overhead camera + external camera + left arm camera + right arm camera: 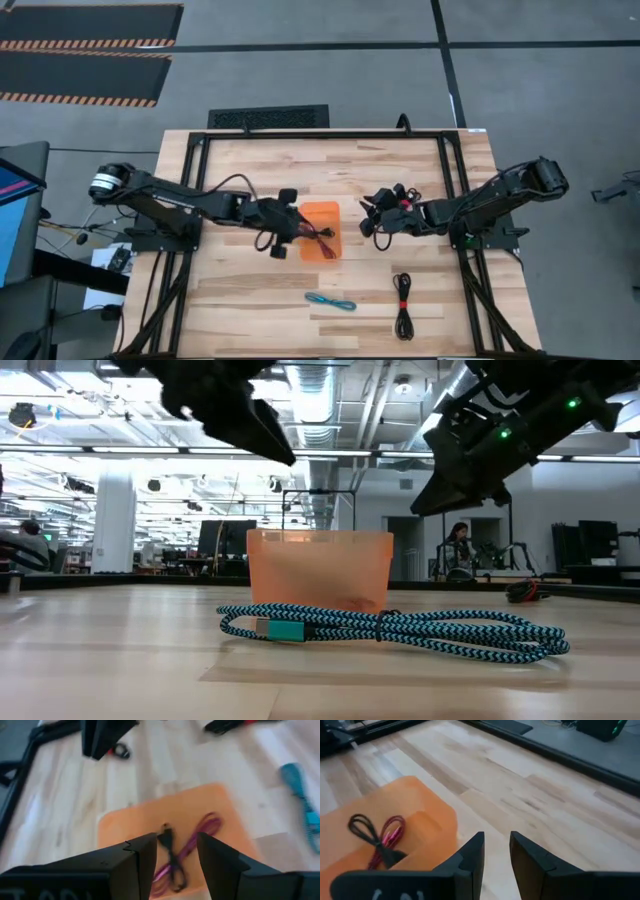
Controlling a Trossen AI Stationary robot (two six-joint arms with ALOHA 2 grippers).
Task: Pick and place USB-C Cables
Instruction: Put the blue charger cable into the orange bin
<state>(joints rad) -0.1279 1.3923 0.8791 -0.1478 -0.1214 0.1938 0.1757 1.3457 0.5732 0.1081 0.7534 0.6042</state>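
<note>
The orange bin [321, 222] stands mid-table with a maroon cable [192, 842] and its black ends lying on its floor, also seen in the right wrist view [385, 840]. A teal cable [390, 628] lies on the table near the front edge [330, 301]. A black cable with a red tie [403, 305] lies to its right. My left gripper [176, 855] hovers open over the bin's left side [285, 228]. My right gripper [496, 852] is open above bare table just right of the bin [378, 218].
The black frame rails [190, 200] run along the table's left, right and far sides. Bare wood [250, 290] lies in front of the bin, left of the teal cable. Beyond the table is an open room with a person [460, 550] far off.
</note>
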